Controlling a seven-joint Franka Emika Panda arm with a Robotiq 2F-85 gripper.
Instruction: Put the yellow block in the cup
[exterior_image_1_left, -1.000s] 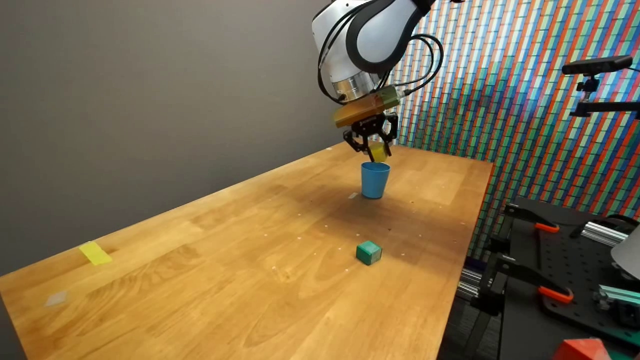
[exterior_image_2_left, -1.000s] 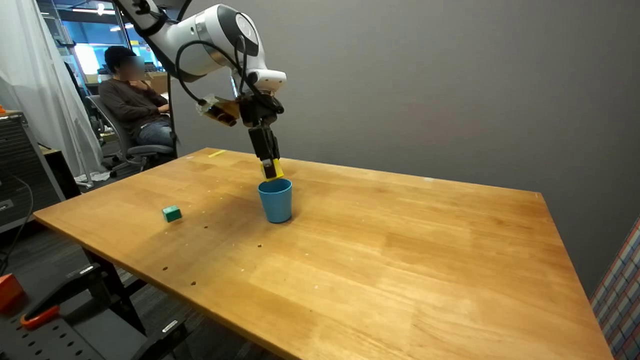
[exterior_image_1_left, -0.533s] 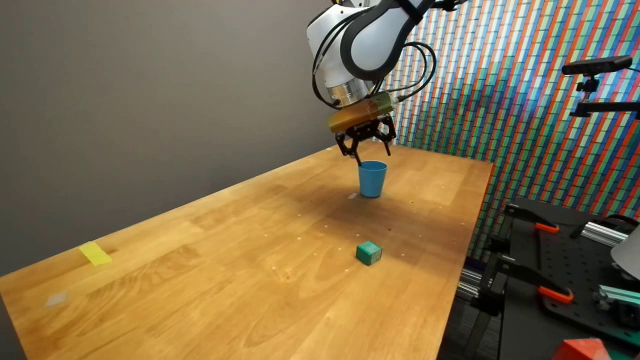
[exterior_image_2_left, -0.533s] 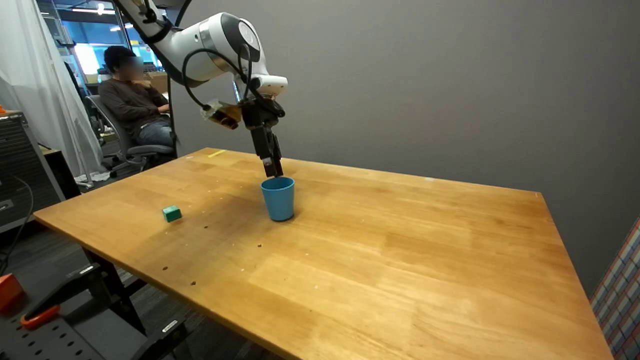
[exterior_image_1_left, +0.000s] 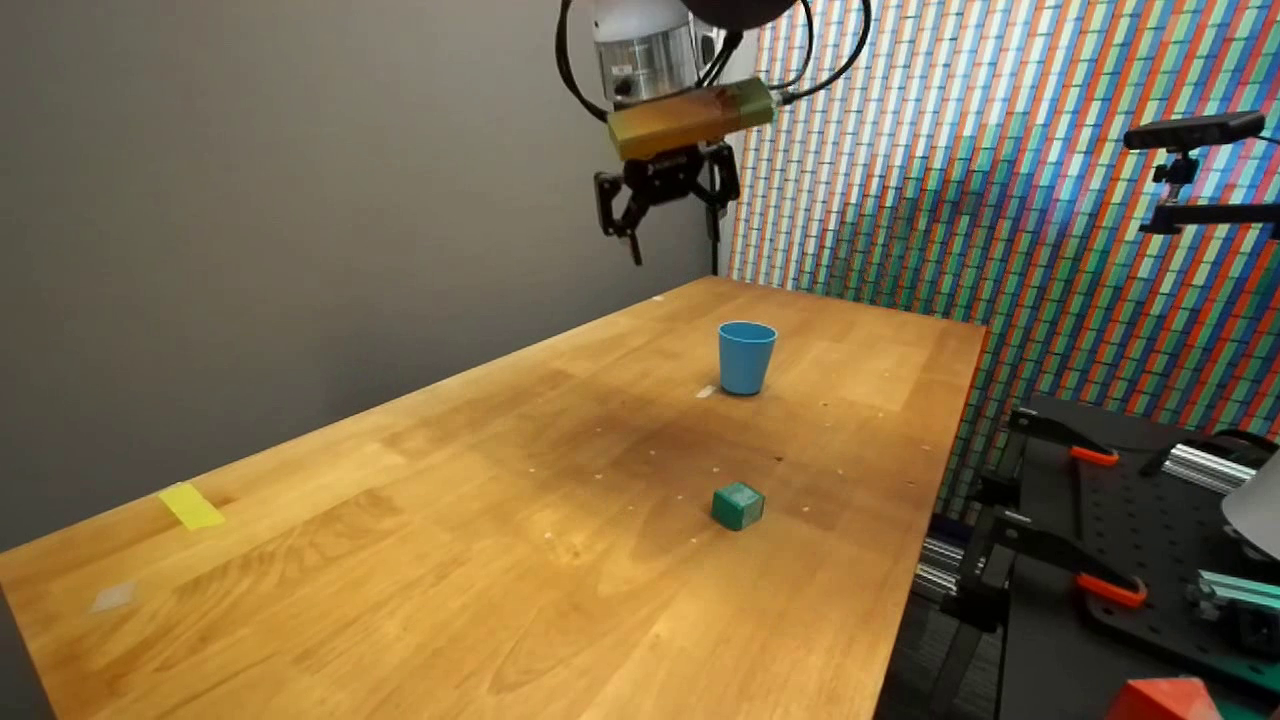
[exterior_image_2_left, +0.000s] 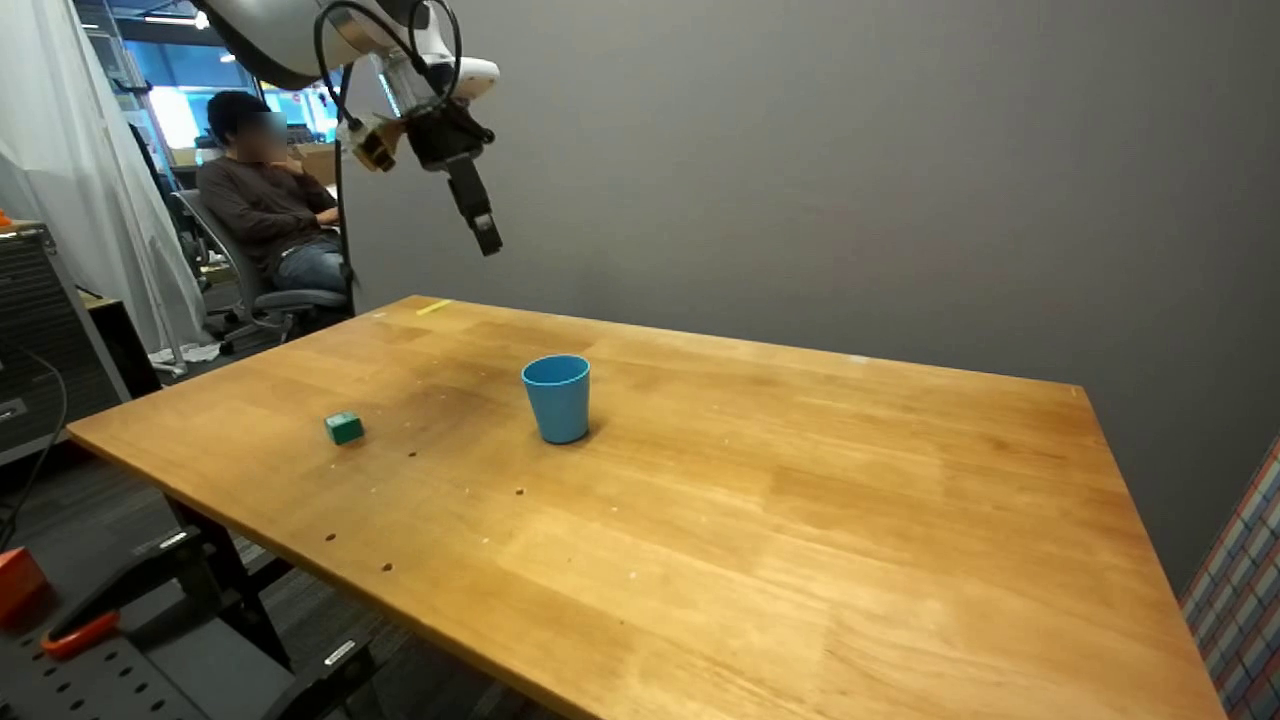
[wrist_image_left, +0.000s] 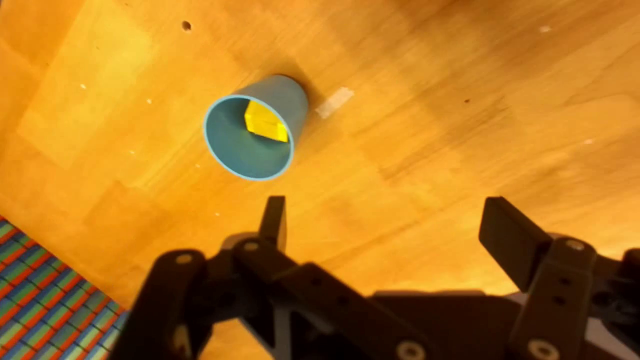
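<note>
The yellow block (wrist_image_left: 265, 121) lies inside the light-blue cup (wrist_image_left: 297, 102), seen through its mouth in the wrist view. From outside, the cup's wall hides the block. Upright on the table stands the cup in both exterior views (exterior_image_1_left: 745, 362) (exterior_image_2_left: 560, 405). My gripper (wrist_image_left: 386, 200) is open, its two fingers wide apart with only table visible between them. In an exterior view the gripper (exterior_image_1_left: 676, 266) hangs well above the table, higher than the cup and off to one side of it, touching nothing.
A small green block (exterior_image_1_left: 738, 506) sits on the wooden table (exterior_image_1_left: 450, 560), apart from the cup. Flat yellow tape (exterior_image_1_left: 191, 506) is stuck near the table's edge. A dark side bench with clamps (exterior_image_1_left: 1075, 580) adjoins the table, and a person (exterior_image_2_left: 262, 190) sits behind.
The gripper held the yellow block over the cup a second ago, then opened and let it go. Since then the arm has risen and moved aside. The cup shifted slightly.
</note>
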